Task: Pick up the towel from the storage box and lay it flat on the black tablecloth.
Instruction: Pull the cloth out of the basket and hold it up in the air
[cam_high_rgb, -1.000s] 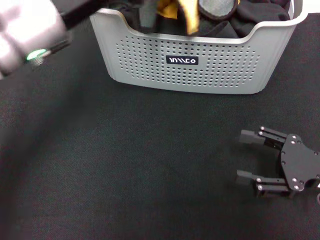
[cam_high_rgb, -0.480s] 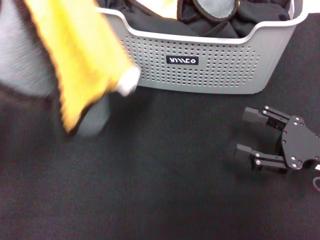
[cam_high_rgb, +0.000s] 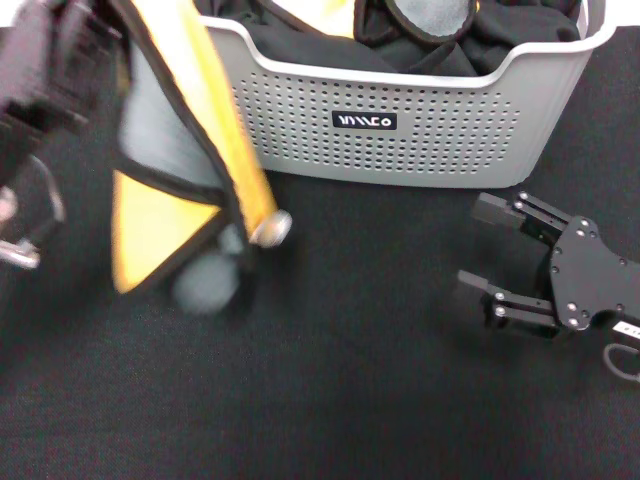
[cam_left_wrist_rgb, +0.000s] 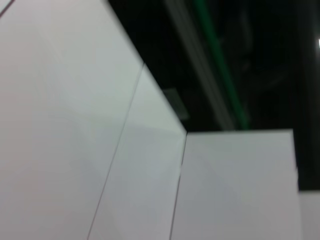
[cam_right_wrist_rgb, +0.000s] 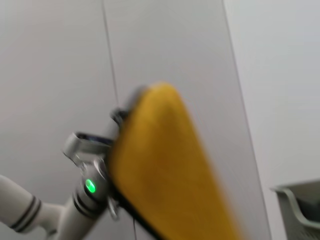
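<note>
Hanging from the unseen-jawed left gripper (cam_high_rgb: 40, 110), the towel (cam_high_rgb: 180, 150) dangles left of the storage box (cam_high_rgb: 400, 130); right gripper (cam_high_rgb: 485, 255) rests open.

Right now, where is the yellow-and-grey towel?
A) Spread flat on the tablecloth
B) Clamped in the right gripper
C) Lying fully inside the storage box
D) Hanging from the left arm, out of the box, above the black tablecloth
D: the towel hangs in folds from the left arm, left of the storage box, over the black tablecloth; the right gripper sits open and empty.
</note>
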